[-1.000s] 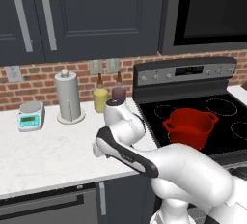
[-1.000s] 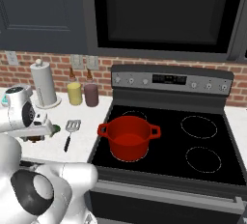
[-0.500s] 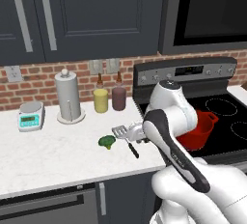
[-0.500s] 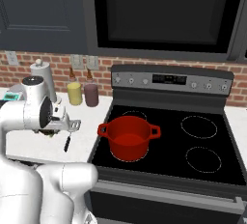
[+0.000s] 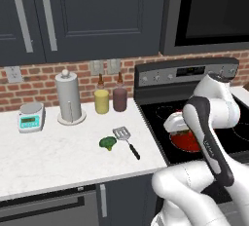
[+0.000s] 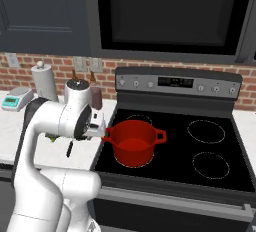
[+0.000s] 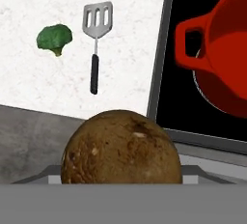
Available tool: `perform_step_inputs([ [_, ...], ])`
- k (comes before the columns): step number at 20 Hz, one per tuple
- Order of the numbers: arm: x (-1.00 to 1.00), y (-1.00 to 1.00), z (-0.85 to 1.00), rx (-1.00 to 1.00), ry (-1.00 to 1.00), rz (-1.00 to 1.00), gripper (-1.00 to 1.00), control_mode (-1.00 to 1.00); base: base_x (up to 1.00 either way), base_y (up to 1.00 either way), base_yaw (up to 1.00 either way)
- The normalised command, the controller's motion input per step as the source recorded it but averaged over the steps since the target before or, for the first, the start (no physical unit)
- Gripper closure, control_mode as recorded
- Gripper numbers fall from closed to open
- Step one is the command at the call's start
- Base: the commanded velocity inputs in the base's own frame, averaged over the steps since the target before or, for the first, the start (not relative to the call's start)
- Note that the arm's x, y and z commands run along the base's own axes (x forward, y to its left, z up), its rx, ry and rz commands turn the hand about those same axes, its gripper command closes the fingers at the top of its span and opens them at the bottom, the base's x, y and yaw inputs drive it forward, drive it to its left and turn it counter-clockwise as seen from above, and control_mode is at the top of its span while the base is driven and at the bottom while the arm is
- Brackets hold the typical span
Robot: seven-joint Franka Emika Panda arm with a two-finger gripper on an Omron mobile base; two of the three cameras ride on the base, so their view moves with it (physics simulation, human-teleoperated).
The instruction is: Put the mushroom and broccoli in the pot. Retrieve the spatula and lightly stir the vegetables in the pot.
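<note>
The brown mushroom sits large at the bottom of the hand view, held in my gripper, whose fingertips show on either side of it. The hand hangs at the stove's left edge, just left of the red pot, which stands on the front left burner without a lid. Its inside looks empty in the right base view. The green broccoli lies on the white counter. Right beside it lies the spatula, with its slotted head pointing toward the wall.
A paper towel roll, a yellow bottle, a dark bottle and a small scale stand along the brick wall. The stove's right burners are bare. The counter's front edge runs just below the spatula's handle.
The arm has swung right from over the counter to the pot's left handle, carrying the mushroom. The broccoli and the spatula have stayed where they were.
</note>
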Motion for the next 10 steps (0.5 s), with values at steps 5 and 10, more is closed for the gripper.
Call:
perform_step_inputs([
  [5,0.15,-0.94,0.0,0.0,0.04,-0.1,1.0,-1.0,0.0,0.0,0.0],
  [10,0.15,-0.66,0.0,0.0,0.05,-0.09,1.0,-1.0,0.0,0.0,0.0],
])
